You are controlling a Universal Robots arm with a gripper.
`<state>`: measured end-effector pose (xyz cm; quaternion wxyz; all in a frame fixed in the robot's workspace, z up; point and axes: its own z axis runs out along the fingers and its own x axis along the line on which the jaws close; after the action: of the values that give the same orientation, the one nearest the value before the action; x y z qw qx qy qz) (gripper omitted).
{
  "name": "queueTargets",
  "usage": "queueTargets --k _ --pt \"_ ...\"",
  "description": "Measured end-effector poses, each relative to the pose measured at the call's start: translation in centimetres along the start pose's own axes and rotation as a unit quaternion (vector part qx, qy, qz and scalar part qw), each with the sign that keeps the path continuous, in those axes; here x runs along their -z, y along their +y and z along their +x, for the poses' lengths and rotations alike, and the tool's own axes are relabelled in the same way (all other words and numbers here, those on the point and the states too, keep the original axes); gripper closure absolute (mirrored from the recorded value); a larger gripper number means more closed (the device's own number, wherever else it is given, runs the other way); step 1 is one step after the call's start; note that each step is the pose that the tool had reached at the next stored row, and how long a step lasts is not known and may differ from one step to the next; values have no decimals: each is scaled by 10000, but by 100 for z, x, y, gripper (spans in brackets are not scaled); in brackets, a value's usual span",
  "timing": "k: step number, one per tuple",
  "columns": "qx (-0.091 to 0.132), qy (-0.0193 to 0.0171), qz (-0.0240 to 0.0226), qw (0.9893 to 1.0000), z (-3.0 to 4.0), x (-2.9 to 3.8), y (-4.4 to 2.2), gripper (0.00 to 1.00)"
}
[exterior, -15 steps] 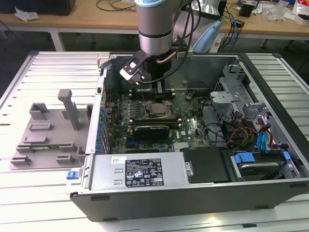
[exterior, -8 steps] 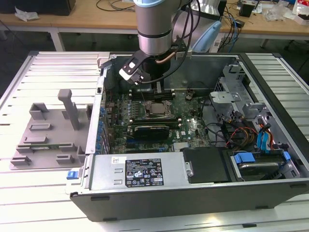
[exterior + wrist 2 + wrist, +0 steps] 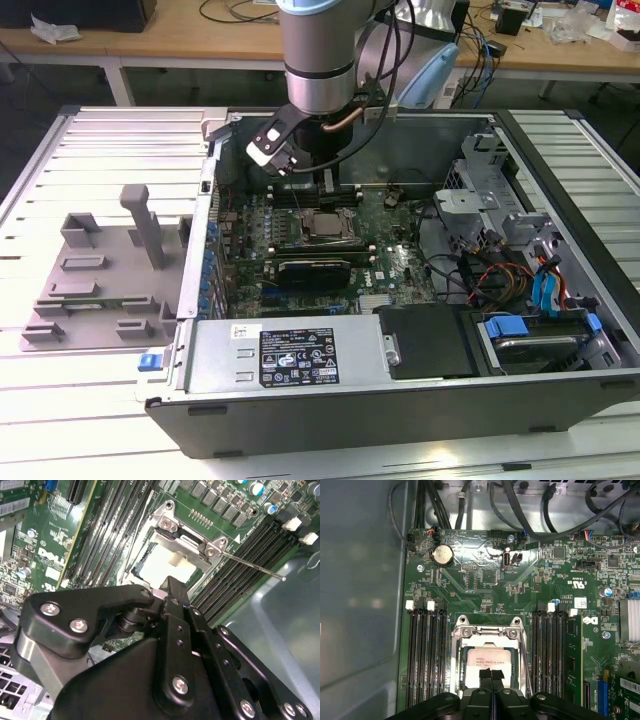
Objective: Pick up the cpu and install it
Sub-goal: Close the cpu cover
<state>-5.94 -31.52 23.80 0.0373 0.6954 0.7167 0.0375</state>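
The cpu (image 3: 486,660) lies flat in its socket frame (image 3: 487,630) (at 3 o'clock from the grey tray (image 3: 100,280) in the exterior view). The gripper (image 3: 492,680) hangs just above it, with its fingers pressed together on nothing. The placing looks done, but the socket lever (image 3: 250,565) seems not yet latched.

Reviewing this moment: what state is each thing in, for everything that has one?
cpu: lying flat in the socket, not lifted.
gripper: shut, tips over the cpu's edge; contact cannot be told.
socket lever: seemingly unlatched, sticking out free.
computer case: lying on its side, open on top.
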Motion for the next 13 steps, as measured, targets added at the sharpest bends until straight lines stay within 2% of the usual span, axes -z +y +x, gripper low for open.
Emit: queueTargets --k 5,7,8,9,10,11,12,13 --pt "79 8 1 10000 -14 -22 -7 89" --pt "95 6 19 10000 -26 -37 -9 89" --pt "131 3 36 9999 -30 -49 -9 89" --pt "289 9 44 9996 -30 -56 -9 89" --pt "462 23 44 9989 -30 -62 -9 89" --pt "659 41 43 9978 -30 -68 -9 89" --pt "876 61 42 9961 -29 -75 -10 89" --pt "1111 82 41 9938 -29 -81 -10 89"
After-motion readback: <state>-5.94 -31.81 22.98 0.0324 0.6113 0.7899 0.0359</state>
